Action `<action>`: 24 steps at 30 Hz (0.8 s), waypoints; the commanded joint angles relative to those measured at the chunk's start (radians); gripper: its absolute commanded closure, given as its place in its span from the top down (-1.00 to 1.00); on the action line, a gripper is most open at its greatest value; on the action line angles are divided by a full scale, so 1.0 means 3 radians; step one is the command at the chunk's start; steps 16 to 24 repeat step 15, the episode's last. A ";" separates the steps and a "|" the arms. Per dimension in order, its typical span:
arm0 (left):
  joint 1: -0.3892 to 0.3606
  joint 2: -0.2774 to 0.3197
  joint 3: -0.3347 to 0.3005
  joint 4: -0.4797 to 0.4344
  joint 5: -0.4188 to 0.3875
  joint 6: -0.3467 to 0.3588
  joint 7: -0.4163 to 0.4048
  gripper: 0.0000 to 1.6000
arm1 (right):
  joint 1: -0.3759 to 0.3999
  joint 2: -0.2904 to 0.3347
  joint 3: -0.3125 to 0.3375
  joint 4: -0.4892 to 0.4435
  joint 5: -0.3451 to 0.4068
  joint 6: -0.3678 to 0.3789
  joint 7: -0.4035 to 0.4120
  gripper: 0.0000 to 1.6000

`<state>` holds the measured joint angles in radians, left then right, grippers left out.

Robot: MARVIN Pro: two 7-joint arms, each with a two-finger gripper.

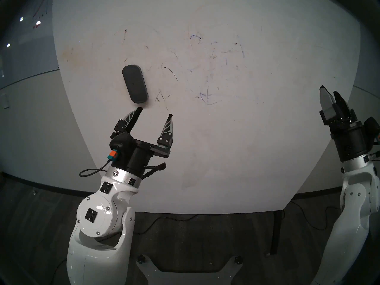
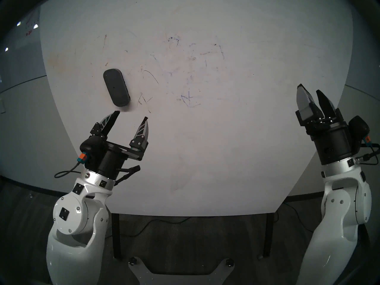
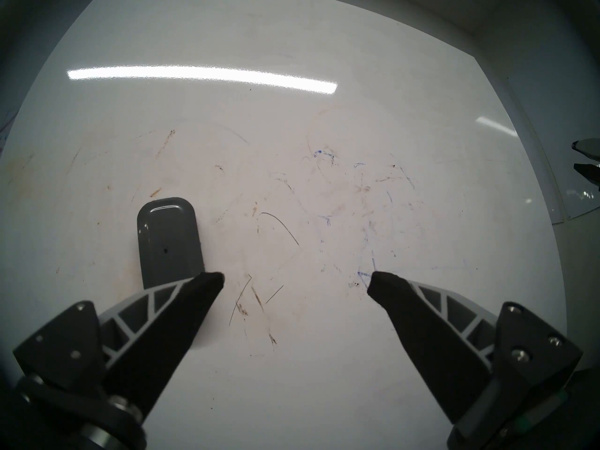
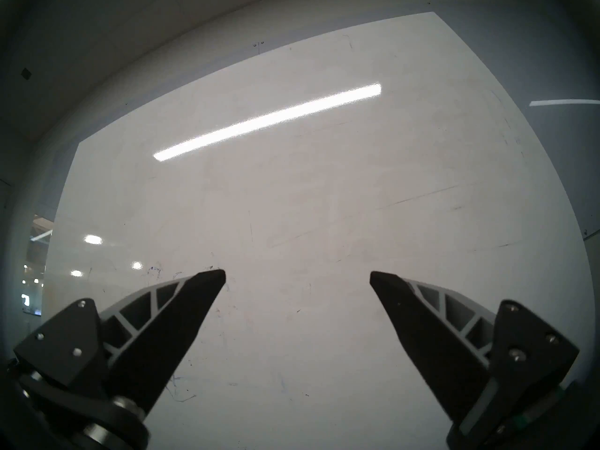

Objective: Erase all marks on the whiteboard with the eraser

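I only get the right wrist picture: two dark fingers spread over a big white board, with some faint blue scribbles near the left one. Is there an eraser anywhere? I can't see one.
Observer: Yes. A dark grey eraser lies on the whiteboard, just beyond the left gripper.
Operator: Is that gripper holding it?
Observer: No. Its fingers are spread wide with nothing between them. The eraser sits by one fingertip, outside the gap.
Operator: Are my scribbles the only ones left?
Observer: No. More faint blue marks are scattered across the middle of the board, to the right of the eraser.
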<state>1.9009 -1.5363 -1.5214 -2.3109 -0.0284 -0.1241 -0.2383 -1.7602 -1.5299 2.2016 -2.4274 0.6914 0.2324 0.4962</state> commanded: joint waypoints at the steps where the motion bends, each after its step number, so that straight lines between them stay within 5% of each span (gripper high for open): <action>1: -0.0003 -0.0005 -0.0008 -0.0056 0.0005 -0.0029 0.0010 1.00 | 0.0019 -0.0002 0.0010 -0.0054 0.0006 -0.0012 -0.0005 1.00; 24: -0.0003 -0.0005 -0.0009 -0.0055 0.0005 -0.0031 0.0009 1.00 | 0.0024 -0.0010 0.0011 -0.0054 -0.0001 -0.0009 0.0003 1.00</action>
